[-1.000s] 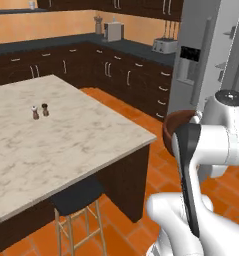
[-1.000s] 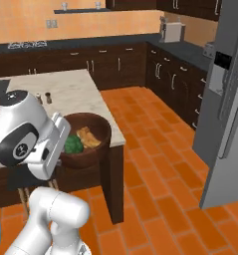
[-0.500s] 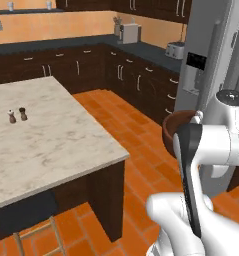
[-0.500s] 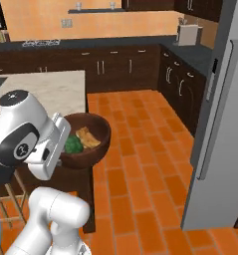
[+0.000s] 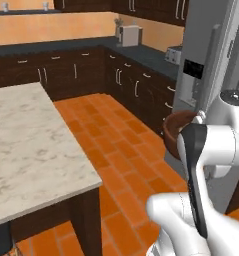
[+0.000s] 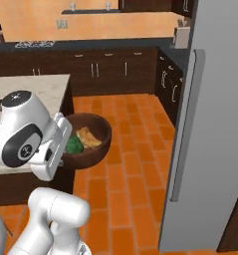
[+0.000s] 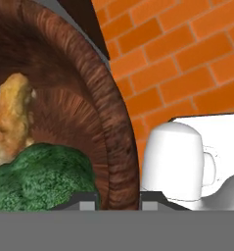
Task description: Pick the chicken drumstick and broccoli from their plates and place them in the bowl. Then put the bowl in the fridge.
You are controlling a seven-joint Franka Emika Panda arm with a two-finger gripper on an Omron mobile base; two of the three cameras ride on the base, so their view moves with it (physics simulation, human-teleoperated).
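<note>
Here the jaws pinch the bowl (image 6: 93, 144) rim; inside it, broccoli (image 6: 73, 145) and chicken drumstick (image 6: 87, 138) are half hidden by the arm.

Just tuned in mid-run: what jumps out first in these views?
The dark brown bowl held up in the air over the orange tile floor, with the gripper shut on its rim. Inside it lie the chicken drumstick and the broccoli side by side. The tall grey fridge looms close on the right, its door open.
</note>
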